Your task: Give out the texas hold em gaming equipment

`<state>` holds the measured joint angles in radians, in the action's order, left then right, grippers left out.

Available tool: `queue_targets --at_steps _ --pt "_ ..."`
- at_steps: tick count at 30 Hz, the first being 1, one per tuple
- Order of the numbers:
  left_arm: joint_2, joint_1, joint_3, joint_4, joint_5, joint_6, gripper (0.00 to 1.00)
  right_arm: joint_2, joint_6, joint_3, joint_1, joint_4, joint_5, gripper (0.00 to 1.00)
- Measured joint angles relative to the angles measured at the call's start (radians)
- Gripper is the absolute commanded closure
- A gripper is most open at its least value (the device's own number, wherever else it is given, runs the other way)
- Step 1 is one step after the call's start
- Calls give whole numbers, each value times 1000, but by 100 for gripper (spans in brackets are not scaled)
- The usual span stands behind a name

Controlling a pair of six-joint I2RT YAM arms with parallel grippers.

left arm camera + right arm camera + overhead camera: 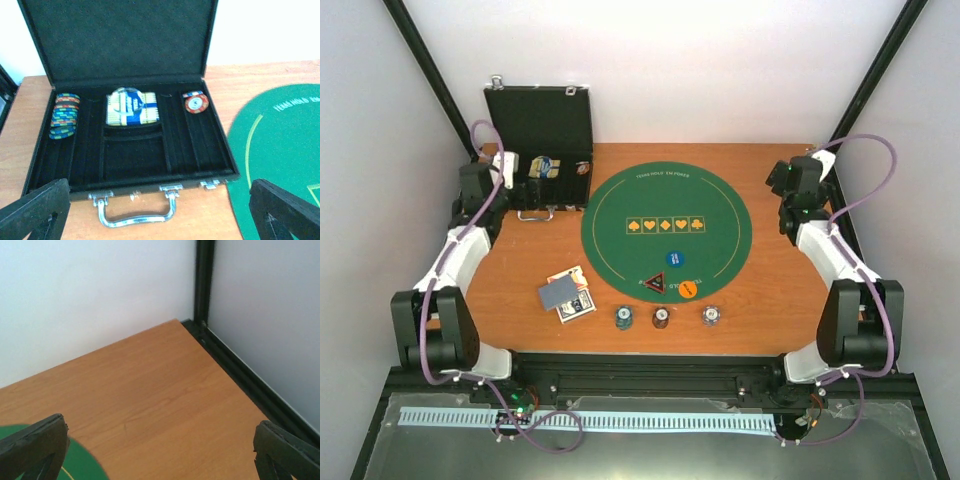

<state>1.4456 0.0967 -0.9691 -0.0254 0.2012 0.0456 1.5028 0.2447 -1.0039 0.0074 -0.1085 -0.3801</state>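
Green mat (665, 226) lies on the counter (770, 280). On its near part sit 1 blue disc (673, 259), 1 orange disc (688, 289) and a dark triangular token (654, 285). Just off the mat's near edge are 3 poker chip piles (661, 317) in a row. Off its near-left edge lie playing cards (565, 294), a grey-blue back on top. Black case (542, 150) stands open left of the mat, holding more chips (64, 116) and what looks like a boxed deck (132, 107). Left jaws gape wide before the case, empty. Right jaws gape wide over bare counter at the mat's far-right side, empty.
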Motion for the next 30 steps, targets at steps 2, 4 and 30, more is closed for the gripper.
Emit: queue_targets --at_steps 2,4,30 --pt "-33 18 -52 139 49 16 0 -21 103 -47 -13 123 -1 0" --pt "-56 40 -121 296 103 35 0 -51 183 -71 -40 220 44 0" --pt "-135 77 -345 1019 113 101 0 39 158 32 839 596 216 37"
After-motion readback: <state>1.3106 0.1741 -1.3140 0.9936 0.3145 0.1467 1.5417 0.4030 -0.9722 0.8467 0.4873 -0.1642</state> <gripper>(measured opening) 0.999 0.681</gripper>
